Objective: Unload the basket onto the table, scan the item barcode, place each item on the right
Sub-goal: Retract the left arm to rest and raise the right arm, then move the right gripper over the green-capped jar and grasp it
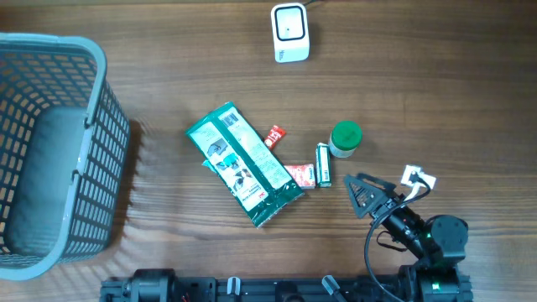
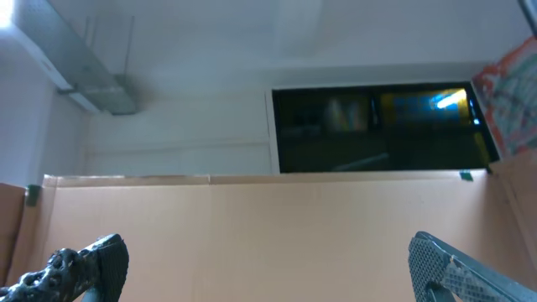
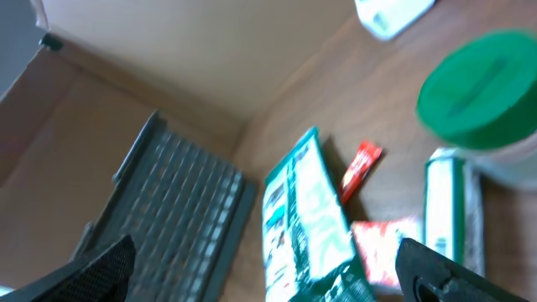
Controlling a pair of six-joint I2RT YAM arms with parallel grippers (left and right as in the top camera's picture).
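Right gripper wide open, empty, nearer arm. Green packet ahead of it, past red sachet, long axis slanting away. Left gripper also spread, empty, aimed elsewhere.

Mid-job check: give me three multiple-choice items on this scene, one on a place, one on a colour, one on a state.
1. Where on the table is the grey basket? A) left end B) centre C) right end
2. What colour is the jar's lid? A) red B) green C) blue
3. How is the right tool? A) shut, empty B) shut on the jar C) open, empty
Answers: 1 A, it fills the overhead view's left edge; 2 B, the round lid is green; 3 C, it stands wide open with nothing in it.
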